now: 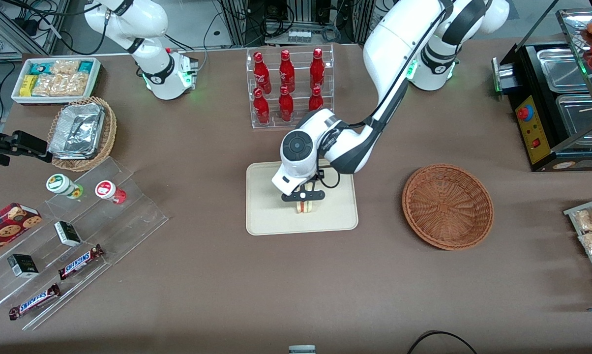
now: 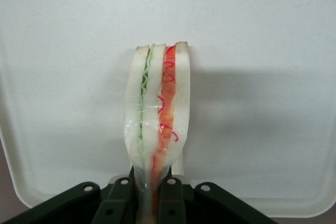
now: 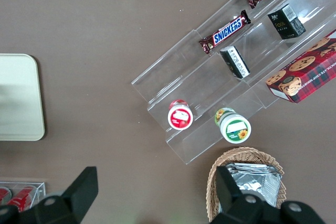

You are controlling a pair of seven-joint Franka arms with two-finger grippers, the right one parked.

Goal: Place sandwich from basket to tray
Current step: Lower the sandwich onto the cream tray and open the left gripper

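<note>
1. The jaws [image 1: 303,200] of the left arm are over the tray [image 1: 266,216], closed on the sandwich [image 1: 306,206]; in the wrist view the two fingers [image 2: 122,203] pinch the wedge's end from both sides, and the bread bulges a little just above the pinch.
2. The sandwich [image 2: 157,119] stands on edge, its cut face showing green filling beside one slice and red-orange beside another; whether it touches the tray's floor [image 2: 262,51] I cannot tell.
3. It sits over the part of the tray nearer the front camera, inside the rim.
4. The basket [image 1: 447,206] lies on the desk [image 1: 202,275] beside the tray, toward the working arm's end, well apart from it, with nothing in it.
5. A clear rack of red bottles [image 1: 288,83] stands farther from the front camera than the tray.
6. Toward the parked arm's end lie a lighter wicker basket of foil containers [image 1: 79,130], a white bin of snacks [image 1: 55,78] and clear steps with Snickers bars [image 1: 79,262].
</note>
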